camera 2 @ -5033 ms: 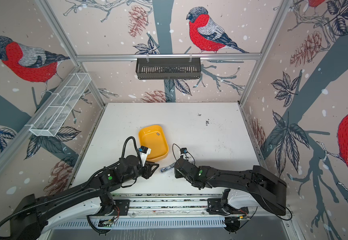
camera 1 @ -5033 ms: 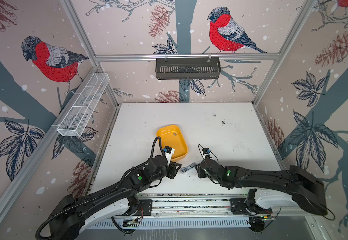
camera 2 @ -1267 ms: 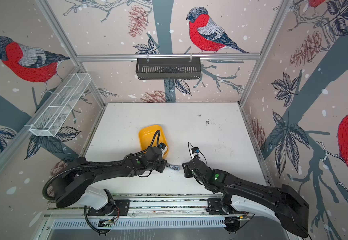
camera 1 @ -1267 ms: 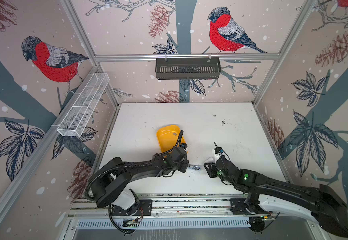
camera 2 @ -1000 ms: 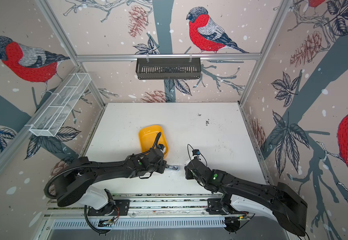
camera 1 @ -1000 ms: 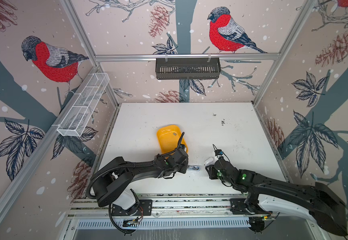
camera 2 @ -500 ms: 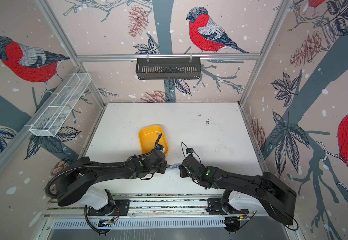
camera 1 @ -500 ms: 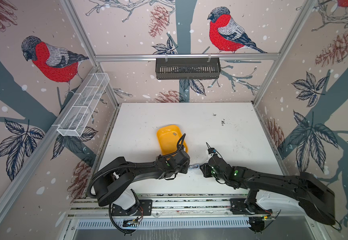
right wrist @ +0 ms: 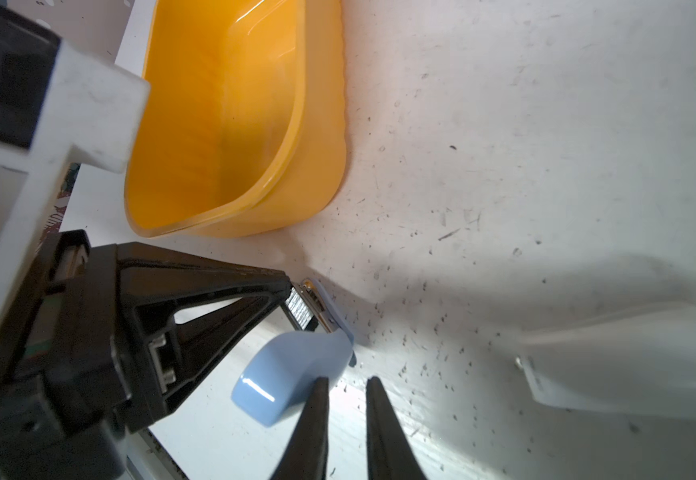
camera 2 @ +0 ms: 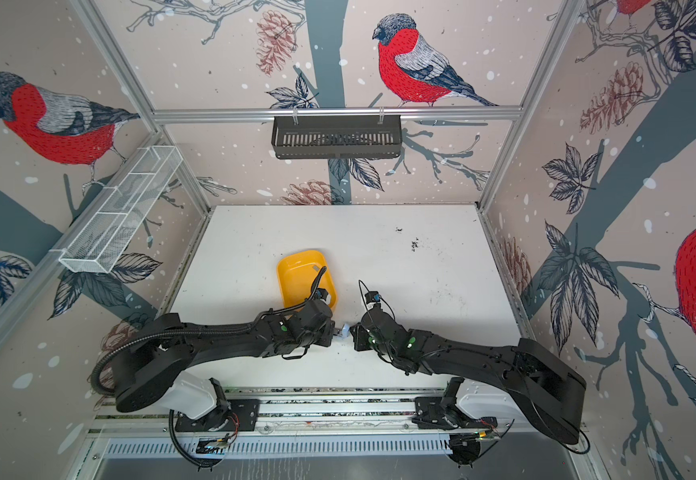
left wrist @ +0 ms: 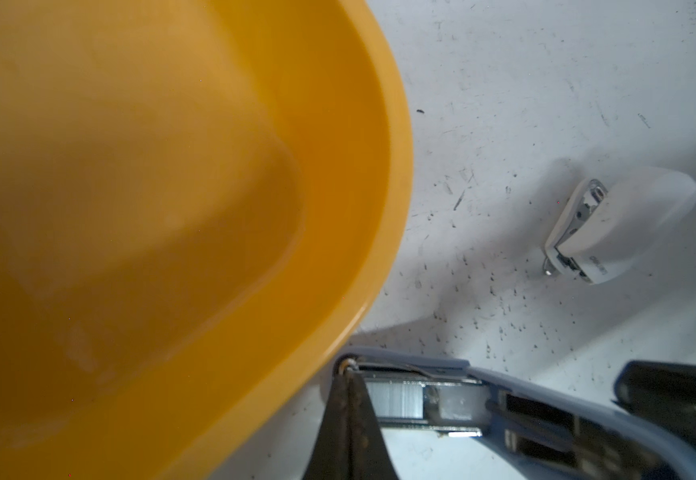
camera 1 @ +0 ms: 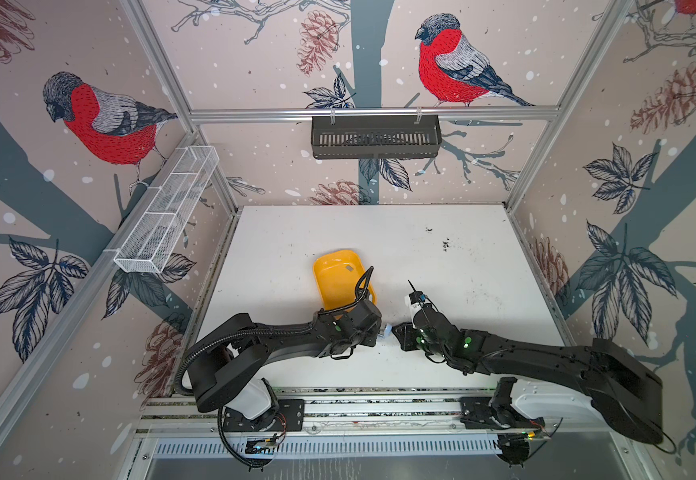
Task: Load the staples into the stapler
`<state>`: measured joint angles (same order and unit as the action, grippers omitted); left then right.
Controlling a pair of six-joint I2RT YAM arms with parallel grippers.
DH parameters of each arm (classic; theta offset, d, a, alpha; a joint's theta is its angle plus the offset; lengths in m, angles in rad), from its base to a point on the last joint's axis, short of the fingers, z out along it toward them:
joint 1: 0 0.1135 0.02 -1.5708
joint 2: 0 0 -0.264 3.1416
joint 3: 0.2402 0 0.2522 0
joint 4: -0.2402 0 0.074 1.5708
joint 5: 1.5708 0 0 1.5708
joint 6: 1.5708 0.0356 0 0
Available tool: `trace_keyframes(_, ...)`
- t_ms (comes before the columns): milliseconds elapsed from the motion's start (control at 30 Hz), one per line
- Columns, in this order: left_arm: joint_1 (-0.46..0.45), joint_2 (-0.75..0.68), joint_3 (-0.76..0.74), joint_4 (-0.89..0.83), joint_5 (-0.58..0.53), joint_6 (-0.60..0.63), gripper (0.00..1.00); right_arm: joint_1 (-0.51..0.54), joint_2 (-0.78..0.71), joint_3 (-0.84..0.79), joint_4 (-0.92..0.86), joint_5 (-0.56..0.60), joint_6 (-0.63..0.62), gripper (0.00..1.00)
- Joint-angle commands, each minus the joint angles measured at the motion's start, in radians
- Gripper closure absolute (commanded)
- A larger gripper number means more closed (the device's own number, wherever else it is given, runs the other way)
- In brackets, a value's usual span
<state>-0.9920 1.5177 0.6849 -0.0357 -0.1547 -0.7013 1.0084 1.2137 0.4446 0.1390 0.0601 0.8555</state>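
Now | left gripper (left wrist: 349, 399) pressed together on stapler (left wrist: 516, 390) nose | right gripper (right wrist: 347, 390) barely spread, nearer lid (right wrist: 288, 374) | staples (left wrist: 396, 405) in channel

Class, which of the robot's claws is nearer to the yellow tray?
Left. The left claw sits beside the yellow tray's rim, tips at the open blue stapler's end. The right claw is farther, on the stapler's other side by its raised lid.
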Motion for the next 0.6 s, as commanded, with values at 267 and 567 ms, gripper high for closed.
trace_keyframes(267, -0.02, -0.045, 0.007, 0.001, -0.024, -0.001, 1.0, 0.011, 0.085, 0.026, 0.11, -0.036, -0.015, 0.82)
trace_keyframes(567, -0.028, -0.033, -0.02, 0.026, -0.047, 0.029, 0.96, 0.002, 0.013, -0.002, 0.064, -0.038, -0.097, 0.77)
